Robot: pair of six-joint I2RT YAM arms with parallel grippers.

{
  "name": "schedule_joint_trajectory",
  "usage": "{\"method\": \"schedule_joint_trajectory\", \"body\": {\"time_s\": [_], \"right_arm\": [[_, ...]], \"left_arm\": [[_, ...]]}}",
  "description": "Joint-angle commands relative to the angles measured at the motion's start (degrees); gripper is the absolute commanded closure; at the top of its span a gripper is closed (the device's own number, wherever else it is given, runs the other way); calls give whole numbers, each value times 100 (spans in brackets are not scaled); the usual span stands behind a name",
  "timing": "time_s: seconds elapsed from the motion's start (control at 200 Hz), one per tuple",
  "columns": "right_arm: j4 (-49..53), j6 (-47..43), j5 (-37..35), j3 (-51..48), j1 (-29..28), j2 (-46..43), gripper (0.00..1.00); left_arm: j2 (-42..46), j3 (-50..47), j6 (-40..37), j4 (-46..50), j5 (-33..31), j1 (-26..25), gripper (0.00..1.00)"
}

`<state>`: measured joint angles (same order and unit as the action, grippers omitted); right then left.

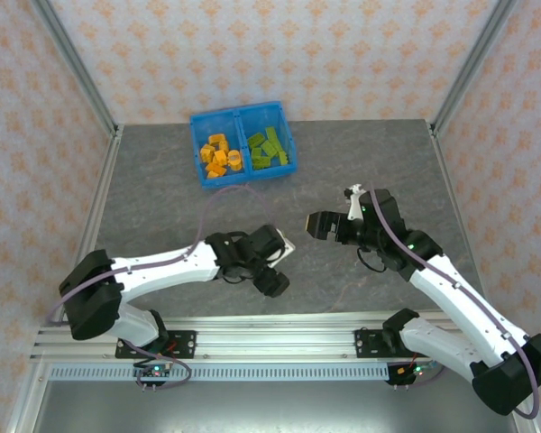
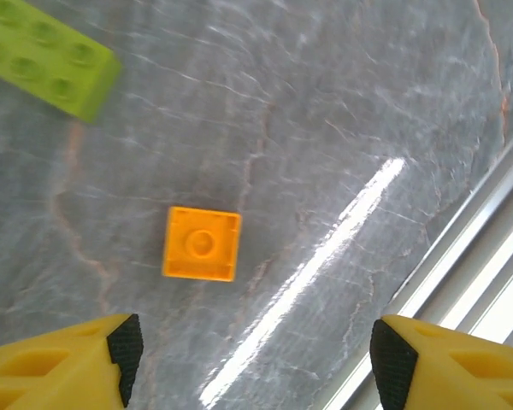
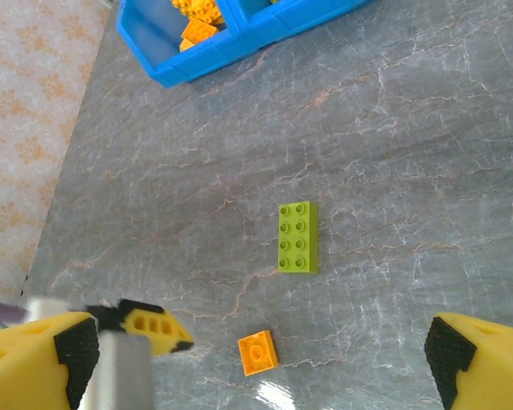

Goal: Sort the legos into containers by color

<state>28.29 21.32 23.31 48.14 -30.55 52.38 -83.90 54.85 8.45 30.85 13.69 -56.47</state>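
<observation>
A small orange lego lies hollow side up on the grey table, just ahead of my left gripper, which is open with nothing between its fingers. A long lime green lego lies studs up further off. From the right wrist, the same green lego and orange lego sit between the spread fingers of my open right gripper, well below it. The blue bin at the back holds orange legos in its left compartment and green legos in its right. Both grippers hover mid-table.
An aluminium rail runs along the table's near edge, close to the orange lego. A yellow finger of the left gripper reaches into the right wrist view. The blue bin stands far from the loose legos. Patterned walls enclose the table.
</observation>
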Motion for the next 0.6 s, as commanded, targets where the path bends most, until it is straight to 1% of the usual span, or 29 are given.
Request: {"method": "schedule_joint_trajectory", "body": {"time_s": [0.0,0.095,0.245,0.445,0.596], "right_arm": [[255,-129,-121,148,28,-126,1],[223,-52,-131,64,40,-207,1],[106,70,-87,-34,40,-286,1],[132,73,-23,-15,40,-272,1],[125,75,-24,-32,40,-272,1]], "left_arm": [[-367,59,-376,-316,142,-110,24],[-766,150,-448,-303,-18,-128,24],[-1056,169,-458,-504,-577,-128,26],[-1447,186,-406,-673,-852,-128,32],[-1496,58,-356,-805,-931,-128,35]]}}
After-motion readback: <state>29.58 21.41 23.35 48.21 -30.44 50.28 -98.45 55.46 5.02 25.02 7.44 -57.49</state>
